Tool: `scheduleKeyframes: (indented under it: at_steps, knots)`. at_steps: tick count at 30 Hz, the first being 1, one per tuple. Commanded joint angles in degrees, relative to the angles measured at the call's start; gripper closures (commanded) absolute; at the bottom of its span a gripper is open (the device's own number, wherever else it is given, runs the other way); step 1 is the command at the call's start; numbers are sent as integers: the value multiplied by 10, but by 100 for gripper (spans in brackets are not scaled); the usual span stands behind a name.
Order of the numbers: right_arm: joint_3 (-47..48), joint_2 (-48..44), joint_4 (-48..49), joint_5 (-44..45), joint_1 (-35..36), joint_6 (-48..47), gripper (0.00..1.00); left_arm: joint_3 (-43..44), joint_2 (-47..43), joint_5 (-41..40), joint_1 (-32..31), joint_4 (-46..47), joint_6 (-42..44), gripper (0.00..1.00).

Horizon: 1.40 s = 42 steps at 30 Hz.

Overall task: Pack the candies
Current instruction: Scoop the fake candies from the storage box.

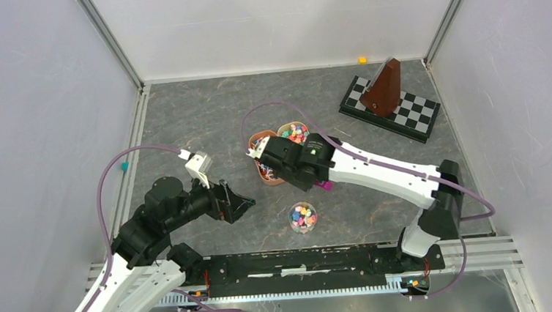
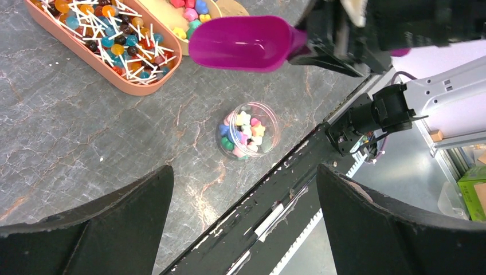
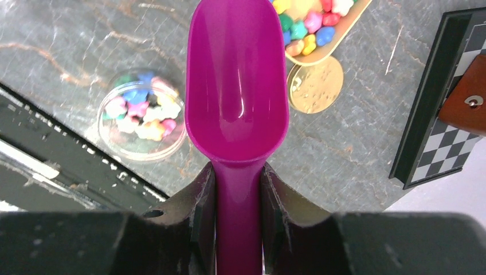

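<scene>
The star-like candies (image 1: 298, 132) fill a tan bowl (image 3: 341, 34) at mid table. More candies (image 3: 140, 112) lie in a small clear cup (image 1: 303, 218) near the front rail, also seen in the left wrist view (image 2: 249, 133). My right gripper (image 3: 238, 179) is shut on the handle of a magenta scoop (image 3: 236, 86), which is empty and hovers between the cup and the bowl. In the top view the right gripper (image 1: 275, 159) covers most of the scoop. My left gripper (image 2: 243, 172) is open and empty, raised to the left of the cup (image 1: 237, 203).
An orange-brown oval tray (image 2: 129, 80) of stick sweets lies beside the bowl. A gold round lid (image 3: 315, 86) lies next to the bowl. A chessboard (image 1: 417, 117) with a brown metronome (image 1: 386, 87) stands at the back right. The black front rail (image 1: 302, 263) runs along the near edge.
</scene>
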Motion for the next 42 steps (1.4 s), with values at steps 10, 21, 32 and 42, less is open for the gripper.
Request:
scheduleKeyframes:
  at_steps: [10,21,32,42]
  knots:
    - [113,134,9,38,-46,-45,100,0,-32,-35,1,9,-1,0]
    - [183,229,-35,76,-53,-51,100,0,-57,-62,3,5,-6,0]
    - [218,286,-36,56,-55,-59,100,0,-58,-61,3,6,-6,0]
    - [261,344,-18,51,-56,-79,100,-1,-56,-62,2,5,-6,0]
